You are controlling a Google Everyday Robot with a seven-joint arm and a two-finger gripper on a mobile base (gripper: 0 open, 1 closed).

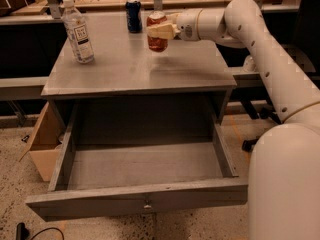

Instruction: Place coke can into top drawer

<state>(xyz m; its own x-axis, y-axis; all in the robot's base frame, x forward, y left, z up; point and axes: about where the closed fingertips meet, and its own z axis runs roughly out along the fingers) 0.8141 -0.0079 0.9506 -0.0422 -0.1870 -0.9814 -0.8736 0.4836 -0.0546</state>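
Observation:
The red coke can (156, 38) is held upright in my gripper (159, 31), a little above the grey cabinet top (135, 64), toward its back middle. The gripper's cream fingers (161, 31) are shut on the can's upper half, reaching in from the right. The top drawer (140, 171) is pulled out wide below the cabinet top. Its inside shows bare grey, and its front panel has a small metal knob (147, 204) at centre. The can is behind and above the drawer opening.
A clear plastic bottle (78, 32) stands at the cabinet top's left. A dark blue can (133, 15) stands at the back, just left of the held can. A cardboard box (42, 140) sits on the floor left of the drawer. My white arm and base (285, 174) fill the right side.

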